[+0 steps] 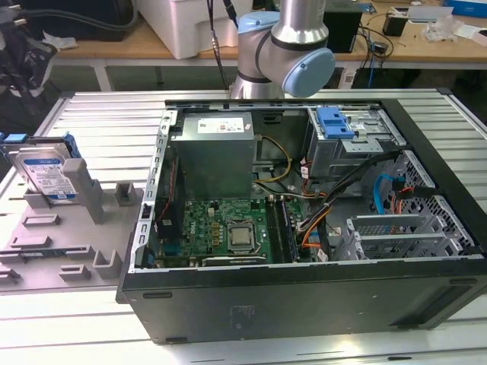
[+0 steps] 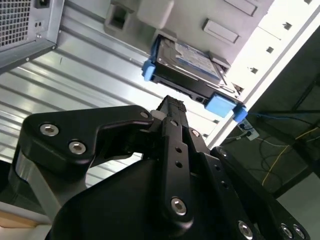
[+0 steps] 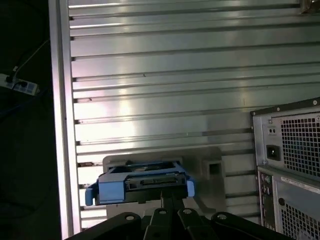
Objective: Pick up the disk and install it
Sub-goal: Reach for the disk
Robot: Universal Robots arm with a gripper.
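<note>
Standing on edge, seemingly unobstructed: disk (image 1: 44,173)

Exterior view above open case (image 1: 304,304); both wrist views toward disk (image 2: 187,62) (image 3: 145,183).

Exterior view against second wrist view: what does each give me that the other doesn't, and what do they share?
The exterior view gives the inside of the open black computer case: green motherboard, big grey metal box with a white label, small blue plastic latch, plus the arm's grey-and-blue joint. The second wrist view gives the black gripper, aimed toward the flat silver-black disk in its blue plastic carrier, not holding it. Both share that disk, standing in the grey plastic holder on the ribbed metal table.
</note>
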